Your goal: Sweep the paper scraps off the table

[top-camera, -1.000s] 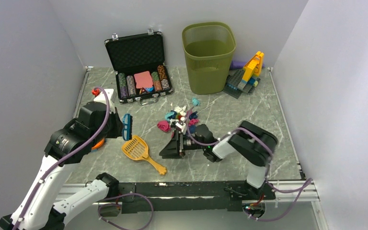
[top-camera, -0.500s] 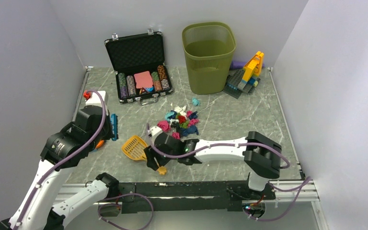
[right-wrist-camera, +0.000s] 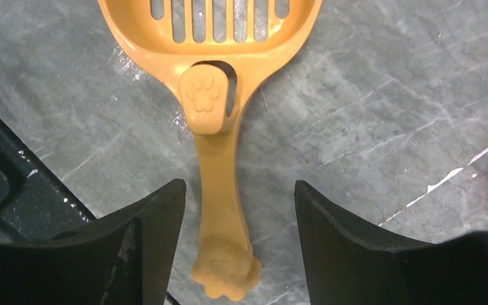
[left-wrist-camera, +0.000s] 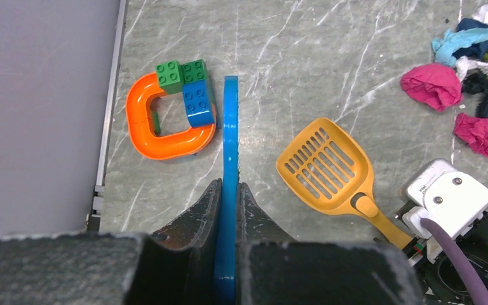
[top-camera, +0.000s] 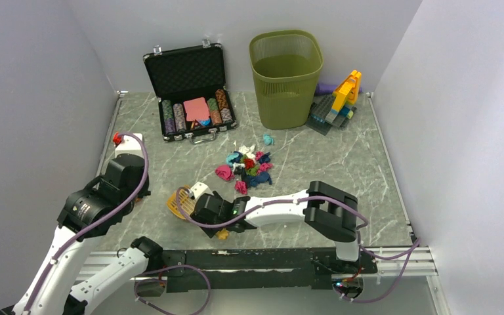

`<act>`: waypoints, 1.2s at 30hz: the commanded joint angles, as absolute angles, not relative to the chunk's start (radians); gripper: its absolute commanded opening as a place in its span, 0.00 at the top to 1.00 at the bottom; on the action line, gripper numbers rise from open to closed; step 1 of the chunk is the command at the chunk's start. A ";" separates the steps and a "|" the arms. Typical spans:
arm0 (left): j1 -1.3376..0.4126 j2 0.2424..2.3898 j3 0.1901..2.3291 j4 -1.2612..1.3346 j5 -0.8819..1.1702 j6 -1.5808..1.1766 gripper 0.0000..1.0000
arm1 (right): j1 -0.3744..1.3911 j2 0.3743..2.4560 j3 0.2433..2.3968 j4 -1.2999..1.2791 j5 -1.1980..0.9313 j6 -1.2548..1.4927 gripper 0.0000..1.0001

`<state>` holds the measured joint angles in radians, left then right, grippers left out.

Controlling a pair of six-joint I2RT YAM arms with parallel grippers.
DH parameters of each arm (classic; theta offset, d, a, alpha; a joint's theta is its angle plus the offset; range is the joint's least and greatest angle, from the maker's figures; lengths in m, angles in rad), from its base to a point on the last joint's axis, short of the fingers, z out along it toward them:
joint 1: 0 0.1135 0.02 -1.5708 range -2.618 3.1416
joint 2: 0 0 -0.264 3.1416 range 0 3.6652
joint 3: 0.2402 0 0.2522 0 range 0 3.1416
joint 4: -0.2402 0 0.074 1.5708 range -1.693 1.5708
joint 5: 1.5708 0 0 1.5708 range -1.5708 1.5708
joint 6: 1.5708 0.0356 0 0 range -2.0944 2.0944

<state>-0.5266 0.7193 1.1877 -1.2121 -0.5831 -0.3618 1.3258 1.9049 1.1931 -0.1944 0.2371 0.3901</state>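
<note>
Containers at the back of the table, a blue tool clamped at the left, a scoop handle straddled at the right.

An olive-green mesh plastic waste bin [top-camera: 285,98] is seen upright at the rear of the grey-green marbled table [top-camera: 341,157]. Beside it, an open black foam-lined case [top-camera: 184,69] is filled with rows of poker chips [top-camera: 193,113]. The crumpled coloured paper scraps [top-camera: 246,167] are heaped near the table's middle, in front of the bin. The left gripper [left-wrist-camera: 230,187] is clenched tightly on a flat blue plastic tool [left-wrist-camera: 230,127], seen edge-on. The right gripper [right-wrist-camera: 238,184] is spread wide; the handle of the orange slotted plastic scoop [right-wrist-camera: 213,95] is framed between its fingers, untouched by either.
</note>
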 commanded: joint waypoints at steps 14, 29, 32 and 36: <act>-0.521 0.721 1.173 -1.173 -0.647 -0.321 1.00 | 1.364 1.988 1.245 -0.154 0.359 0.332 0.55; -0.522 0.817 1.161 -1.050 -0.450 -0.256 1.00 | 1.372 1.518 0.987 -0.270 0.503 0.455 1.00; -0.522 0.869 1.153 -0.988 -0.401 -0.239 1.00 | 1.369 1.378 0.917 -0.346 0.554 0.516 1.00; -0.523 0.975 1.155 -0.882 -0.332 -0.225 1.00 | 1.304 1.225 0.878 -0.530 0.563 0.637 1.00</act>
